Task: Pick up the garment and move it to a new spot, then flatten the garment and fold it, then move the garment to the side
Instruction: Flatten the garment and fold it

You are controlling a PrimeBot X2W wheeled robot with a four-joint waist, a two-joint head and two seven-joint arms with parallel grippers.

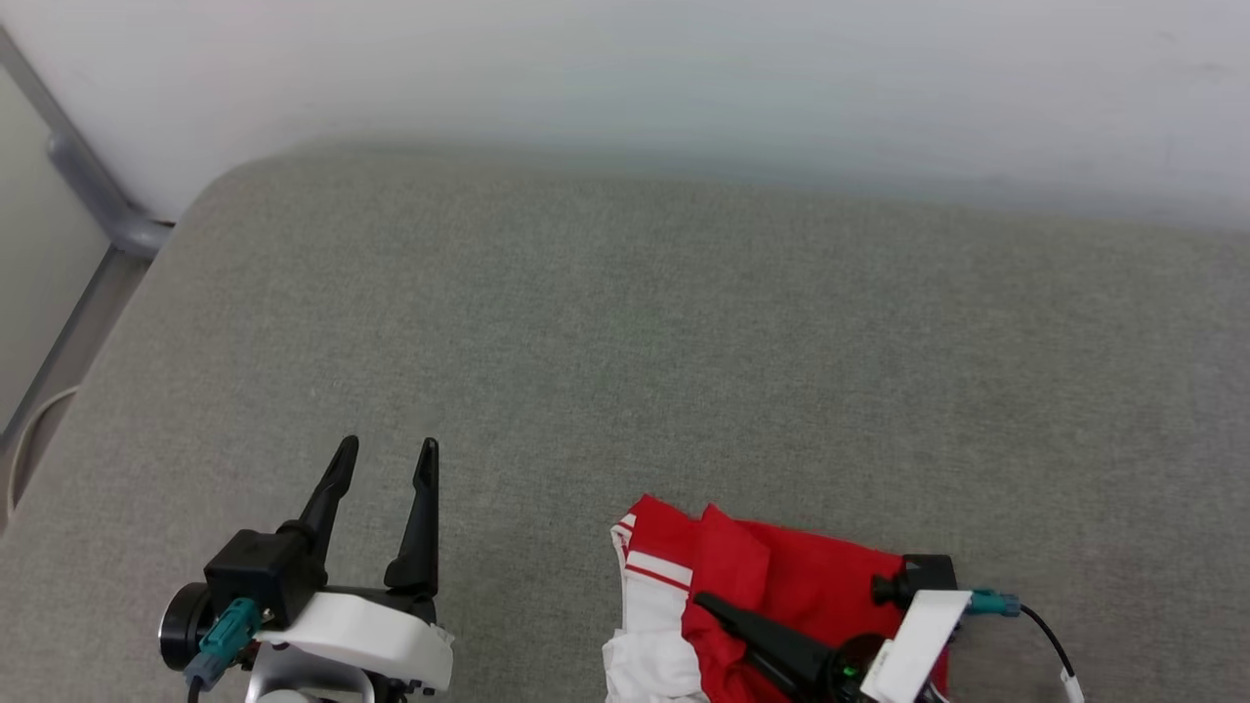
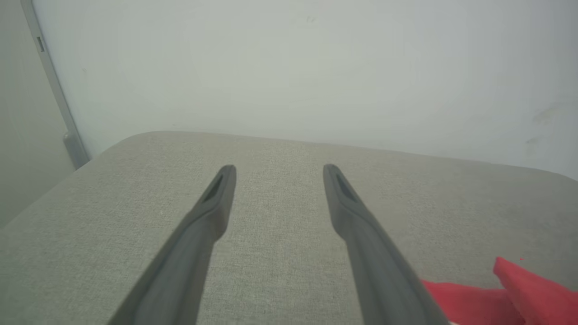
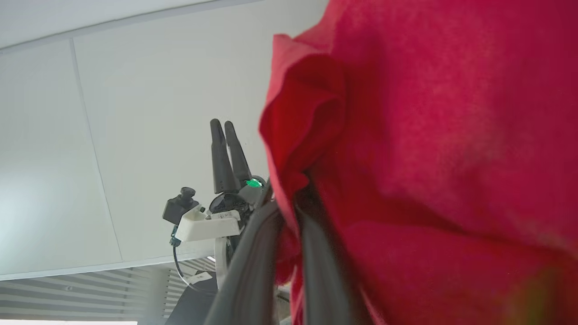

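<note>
The garment (image 1: 791, 576) hangs bunched at the lower right of the head view, bright red with a white, red-striped sleeve (image 1: 649, 605) drooping on its left. My right gripper (image 1: 721, 613) is shut on it; one dark finger lies across the red cloth. In the right wrist view red fabric (image 3: 429, 135) is pinched between the two fingers (image 3: 253, 271) and covers their tips. My left gripper (image 1: 386, 454) stands open over the grey cushion (image 1: 684, 342), left of the garment, holding nothing. Between its spread fingers (image 2: 216, 203) lies bare cushion, with a red corner of the garment (image 2: 519, 289) at the lower right.
A pale wall (image 1: 684, 68) runs along the cushion's far edge. A grey metal frame (image 1: 93, 190) and a thin cable (image 1: 29, 439) sit past the rounded left edge. The left gripper (image 3: 228, 153) shows in the right wrist view against a white panel.
</note>
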